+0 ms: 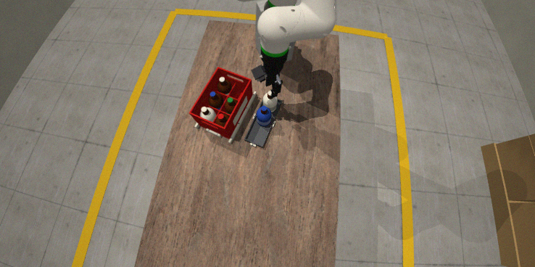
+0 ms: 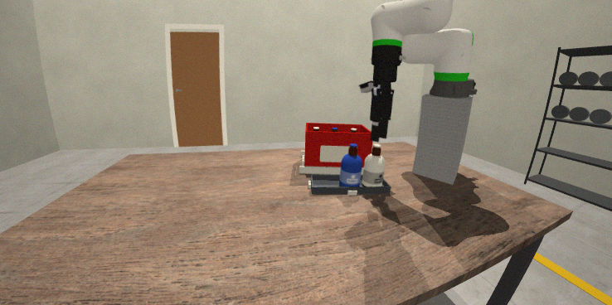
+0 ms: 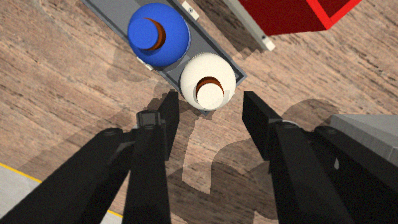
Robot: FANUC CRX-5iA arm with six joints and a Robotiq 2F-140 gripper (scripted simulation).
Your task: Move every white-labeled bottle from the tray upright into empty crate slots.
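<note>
A white-labeled bottle (image 1: 270, 101) stands upright at the far end of the grey tray (image 1: 259, 127); it also shows in the side view (image 2: 373, 166) and in the wrist view (image 3: 208, 88). A blue-labeled bottle (image 1: 264, 115) (image 3: 158, 33) stands beside it on the tray. My gripper (image 3: 210, 105) (image 2: 378, 131) hangs just above the white-labeled bottle's cap, open and empty, its fingers to either side and above the bottle. The red crate (image 1: 220, 101) stands left of the tray and holds several bottles, one of them white-labeled (image 1: 206, 113). One slot at the crate's far right looks empty.
The robot's grey pedestal (image 2: 440, 137) stands on the table right behind the tray. A black shelf (image 2: 574, 123) stands off the table to the right. Cardboard boxes (image 1: 511, 190) sit on the floor.
</note>
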